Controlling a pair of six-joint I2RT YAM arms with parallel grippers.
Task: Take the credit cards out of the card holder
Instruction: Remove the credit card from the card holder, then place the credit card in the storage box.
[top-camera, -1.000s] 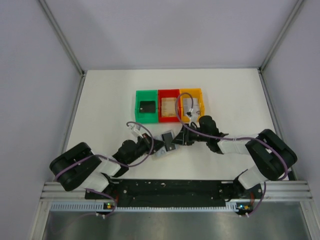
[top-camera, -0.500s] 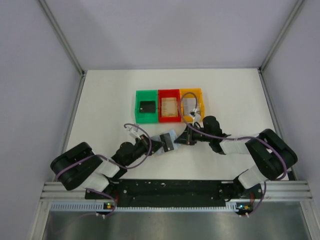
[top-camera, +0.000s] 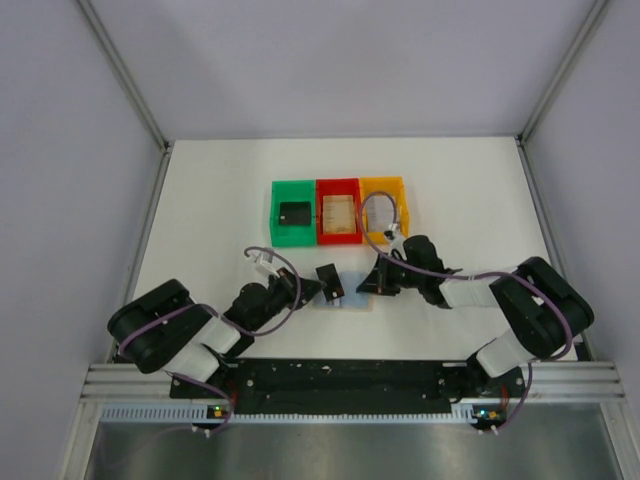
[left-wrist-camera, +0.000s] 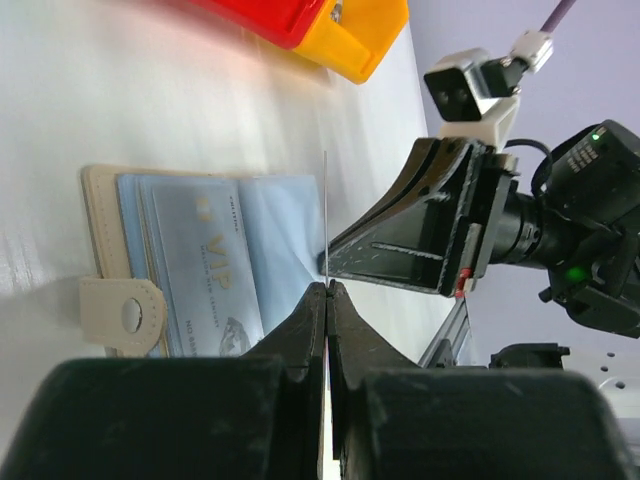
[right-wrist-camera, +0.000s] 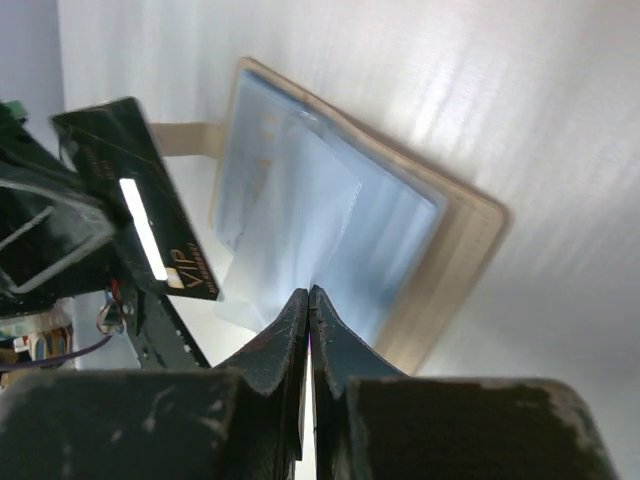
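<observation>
The card holder (top-camera: 347, 298) lies open on the table, tan outside and light blue inside (left-wrist-camera: 190, 260). A light blue VIP card sits in its left panel. My right gripper (top-camera: 368, 283) is shut on a light blue sleeve of the holder (right-wrist-camera: 330, 200), with the jaws (right-wrist-camera: 308, 292) pinched together. My left gripper (top-camera: 320, 287) is shut on a black VIP card (right-wrist-camera: 140, 200), held above the left part of the holder. That card shows only as a thin line (left-wrist-camera: 325, 220) above the left gripper's tips (left-wrist-camera: 329, 287).
Three bins stand in a row behind: green (top-camera: 293, 211) with a black card in it, red (top-camera: 338, 212) with a tan card, and orange (top-camera: 385, 205). The red bin (left-wrist-camera: 270, 15) and orange bin (left-wrist-camera: 360, 40) also show in the left wrist view.
The right gripper has moved down and slightly to the right. The holder has come down flat, and the black card now stands apart from it in the left gripper.
</observation>
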